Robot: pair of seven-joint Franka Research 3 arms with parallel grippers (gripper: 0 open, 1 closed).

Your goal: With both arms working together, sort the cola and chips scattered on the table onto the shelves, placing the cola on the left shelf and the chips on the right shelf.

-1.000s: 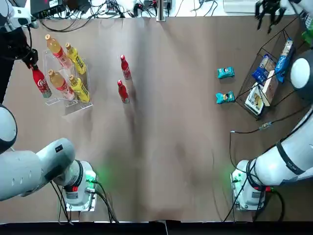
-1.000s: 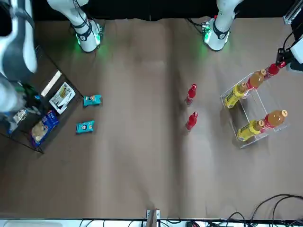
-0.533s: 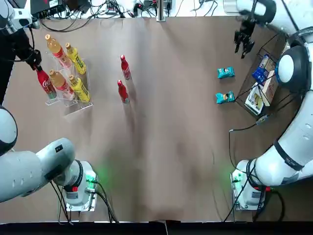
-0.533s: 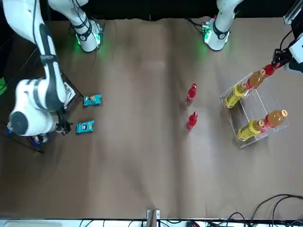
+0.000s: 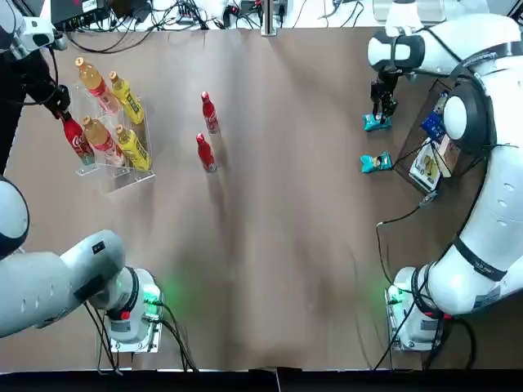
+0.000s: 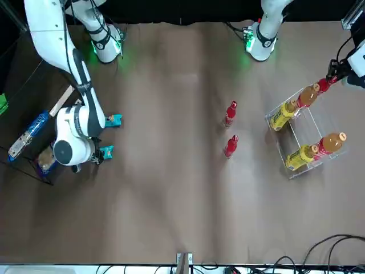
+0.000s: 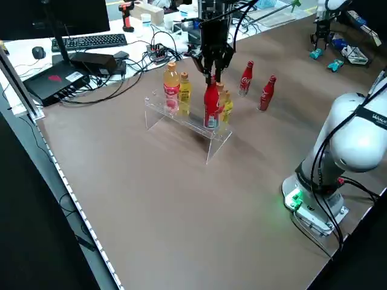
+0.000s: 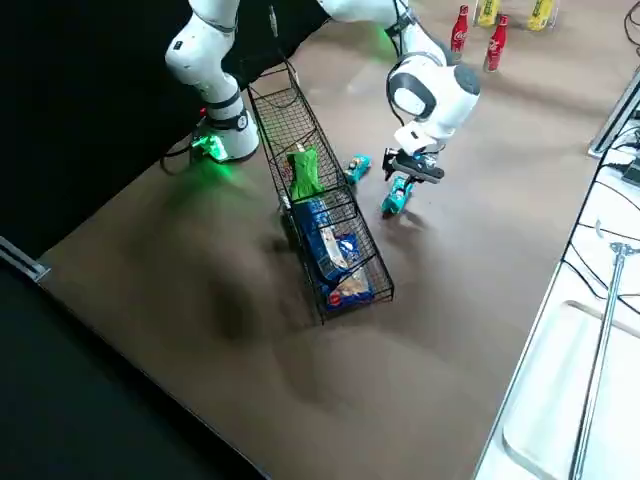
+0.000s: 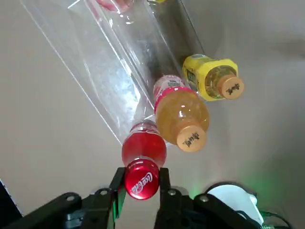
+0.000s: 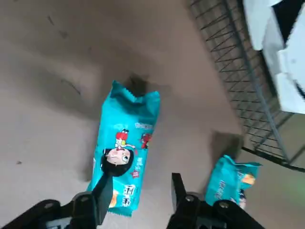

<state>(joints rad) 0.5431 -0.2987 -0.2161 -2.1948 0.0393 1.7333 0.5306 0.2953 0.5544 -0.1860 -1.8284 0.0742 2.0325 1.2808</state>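
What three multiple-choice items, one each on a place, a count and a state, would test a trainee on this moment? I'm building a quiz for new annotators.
1. Where is the right gripper?
A. Over a teal chips packet on the table
B. Inside the black wire basket
C. Beside the two standing cola bottles

2. How many cola bottles stand free on the table, away from the clear rack?
A. None
B. Two
C. Four

3. What is the left gripper doing?
A. Hanging open and empty
B. Shut on a yellow bottle
C. Shut on a cola bottle's cap at the clear rack

Answers:
1 A: the right gripper is open above a teal chips packet on the table.
2 B: one cola bottle and another stand mid-table.
3 C: the left gripper clamps the held cola bottle at the clear rack.
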